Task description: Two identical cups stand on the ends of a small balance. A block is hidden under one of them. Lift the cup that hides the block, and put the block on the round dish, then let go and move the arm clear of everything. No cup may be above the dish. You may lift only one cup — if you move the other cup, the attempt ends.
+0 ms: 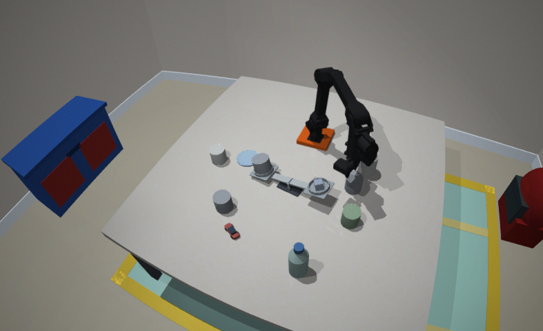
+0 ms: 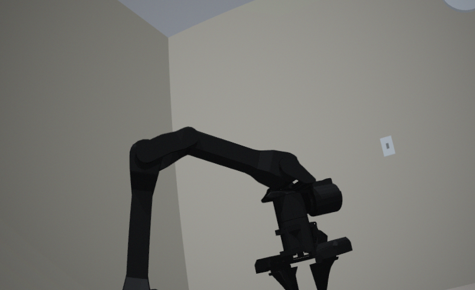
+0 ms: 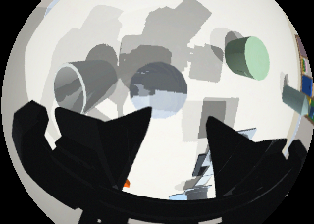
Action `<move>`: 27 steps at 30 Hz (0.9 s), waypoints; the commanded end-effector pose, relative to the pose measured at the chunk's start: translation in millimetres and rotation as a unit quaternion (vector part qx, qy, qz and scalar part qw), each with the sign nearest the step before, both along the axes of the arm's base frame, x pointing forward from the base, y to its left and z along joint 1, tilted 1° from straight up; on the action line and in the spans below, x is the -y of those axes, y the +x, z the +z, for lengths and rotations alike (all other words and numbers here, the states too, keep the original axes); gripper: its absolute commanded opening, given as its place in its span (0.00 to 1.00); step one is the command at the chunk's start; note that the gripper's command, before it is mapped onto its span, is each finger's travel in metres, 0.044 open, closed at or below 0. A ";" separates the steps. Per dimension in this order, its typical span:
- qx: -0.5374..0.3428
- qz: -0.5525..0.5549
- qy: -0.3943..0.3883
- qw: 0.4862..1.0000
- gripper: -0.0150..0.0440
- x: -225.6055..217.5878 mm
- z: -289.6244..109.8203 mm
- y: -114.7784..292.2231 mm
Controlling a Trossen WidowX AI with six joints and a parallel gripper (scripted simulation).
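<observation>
The balance (image 1: pixel 290 181) lies mid-table. One grey cup (image 1: pixel 261 163) stands on its left end. On the right end a small grey block (image 1: pixel 317 185) sits uncovered on the round pan. The other grey cup (image 1: pixel 354 184) (image 3: pixel 157 83) stands upright on the table just right of the balance. My gripper (image 1: pixel 348 171) (image 2: pixel 300 280) (image 3: pixel 181 116) hangs just above that cup, fingers apart with nothing between them. The light blue round dish (image 1: pixel 244 157) lies beside the left cup, on its far-left side.
Grey cylinders (image 1: pixel 217 154) (image 1: pixel 223 201) stand left of the balance, and another (image 3: pixel 78 83) shows in the wrist view. A green cylinder (image 1: pixel 351 216) (image 3: pixel 249 57) stands near the cup right of the balance. A red toy car (image 1: pixel 232 230) and a bottle (image 1: pixel 298 260) are at the front.
</observation>
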State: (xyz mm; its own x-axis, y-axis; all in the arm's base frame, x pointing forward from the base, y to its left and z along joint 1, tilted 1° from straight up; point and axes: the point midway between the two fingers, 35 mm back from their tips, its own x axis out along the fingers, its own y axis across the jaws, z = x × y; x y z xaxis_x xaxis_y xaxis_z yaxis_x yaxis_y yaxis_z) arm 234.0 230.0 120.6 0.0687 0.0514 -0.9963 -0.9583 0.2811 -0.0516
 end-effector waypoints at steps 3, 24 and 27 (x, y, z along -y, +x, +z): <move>-0.004 -0.094 0.002 0.996 0.69 7.3 3.5 9.6; -0.027 -0.443 0.017 0.896 0.69 34.6 12.8 40.8; -0.029 -0.489 0.018 0.871 0.69 38.9 14.1 45.0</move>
